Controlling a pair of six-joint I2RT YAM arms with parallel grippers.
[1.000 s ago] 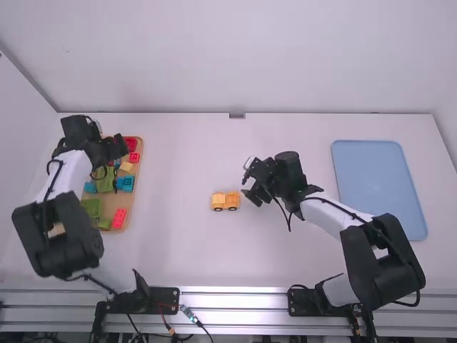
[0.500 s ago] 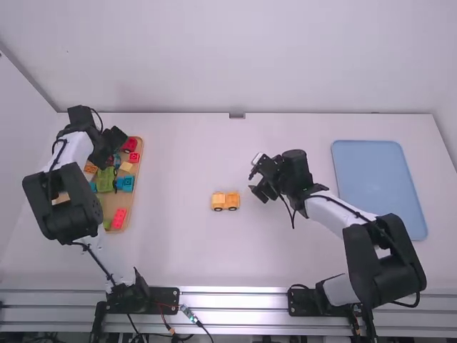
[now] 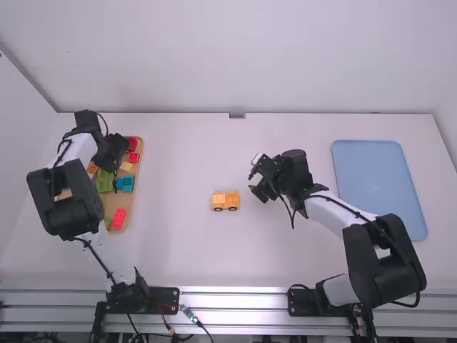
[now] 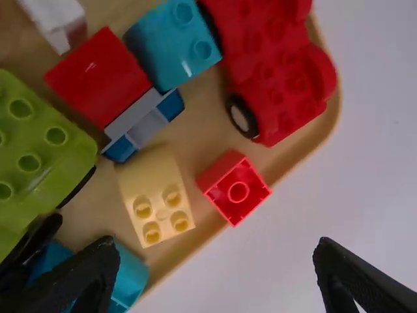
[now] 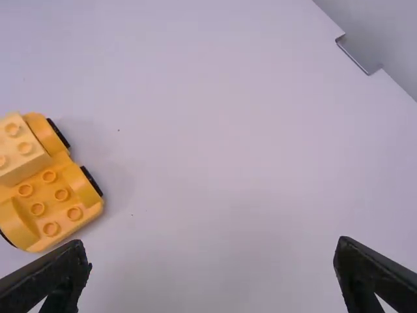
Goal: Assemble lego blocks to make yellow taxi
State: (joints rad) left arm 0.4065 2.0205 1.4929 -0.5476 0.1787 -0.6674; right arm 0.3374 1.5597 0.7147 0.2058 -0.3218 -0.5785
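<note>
The taxi [image 3: 226, 203] stands partly built at mid-table, a pale block [image 5: 19, 149] on its wheeled base [image 5: 65, 212], the right gripper [image 5: 212, 254] open nearby and the left gripper [image 4: 218, 257] open over the tray [image 3: 109, 204], where a yellow brick [image 4: 156, 195] likely awaits adding.

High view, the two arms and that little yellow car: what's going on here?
The left claw is open over the wooden tray, where a light yellow block lies among other pieces. The right claw is open and empty near the yellow car. The car stands on the table with one paler block on top; neither claw is holding anything.
</note>
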